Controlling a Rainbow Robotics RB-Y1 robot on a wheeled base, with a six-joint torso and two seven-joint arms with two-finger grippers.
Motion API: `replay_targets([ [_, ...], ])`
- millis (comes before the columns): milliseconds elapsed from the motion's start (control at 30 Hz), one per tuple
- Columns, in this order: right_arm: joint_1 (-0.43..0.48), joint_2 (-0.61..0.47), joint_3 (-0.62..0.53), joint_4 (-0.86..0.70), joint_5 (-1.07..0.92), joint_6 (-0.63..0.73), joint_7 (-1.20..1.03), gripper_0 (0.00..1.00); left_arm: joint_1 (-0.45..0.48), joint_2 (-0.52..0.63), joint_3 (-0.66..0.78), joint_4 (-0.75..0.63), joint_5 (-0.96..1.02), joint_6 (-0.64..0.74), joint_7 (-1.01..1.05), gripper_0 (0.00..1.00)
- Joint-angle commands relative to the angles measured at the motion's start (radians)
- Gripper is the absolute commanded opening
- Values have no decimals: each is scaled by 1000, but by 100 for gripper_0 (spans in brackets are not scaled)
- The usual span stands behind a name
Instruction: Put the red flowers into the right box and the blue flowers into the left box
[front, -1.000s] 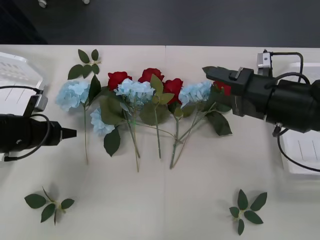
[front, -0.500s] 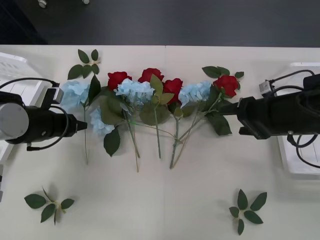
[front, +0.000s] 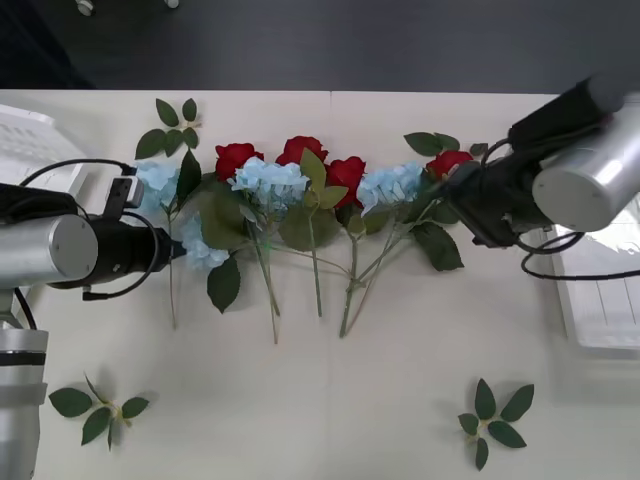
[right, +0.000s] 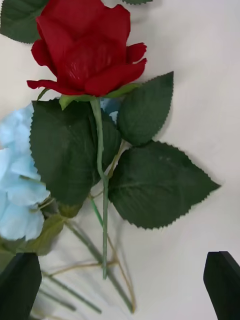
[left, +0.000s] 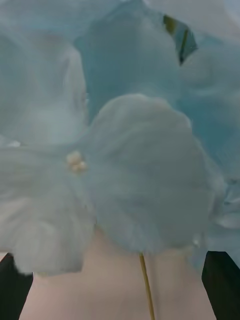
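The right gripper (right: 120, 285), fingers spread, hovers over the end red rose (right: 87, 50) beside the right box (front: 600, 300); it should straddle the stem squarely before closing. The left gripper (left: 120, 287), also spread, crowds a blue flower (left: 130, 170).

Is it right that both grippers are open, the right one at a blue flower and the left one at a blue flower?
Not quite. The right gripper, fingers open, is at a red flower, as the right wrist view shows. The left gripper, also open, is indeed at a blue flower.
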Motion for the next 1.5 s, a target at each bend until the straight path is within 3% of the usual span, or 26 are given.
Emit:
replay_targets([
  [33,-110,45,128,138,102,-39,-160,96,-53,13,-17,43,18,-36,57,100],
  [367,-202,145,175,398,173,-117,-161,96,-65,13,-35,98,-17,-83,57,100],
  [633,-225,174,177,475,195,-149,-152,96,-71,13,-51,132,-15,-106,48,100],
  [667,-225,177,177,483,195,-152,-151,96,-71,13,-51,132,-15,-106,48,95],
  [700,-228,179,177,493,195,-157,-149,96,-70,13,-54,134,-17,-106,46,84],
  [733,-231,183,177,507,195,-163,-146,96,-70,13,-57,132,-18,-106,45,65],
  [767,-233,189,175,524,195,-169,-144,96,-70,13,-62,134,-18,-106,42,40],
  [800,-234,194,175,538,195,-175,-141,96,-68,13,-66,135,-18,-108,39,25],
  [867,-239,202,177,564,195,-194,-135,96,-68,13,-74,135,-18,-106,36,9],
  [967,-245,216,177,605,196,-217,-126,96,-68,13,-78,135,-18,-106,34,1],
  [1333,-274,229,232,682,178,-256,-91,96,-65,16,-52,117,57,-108,16,0],
  [1500,-276,237,234,677,179,-256,-83,96,-51,55,-42,42,124,-68,3,0],
])
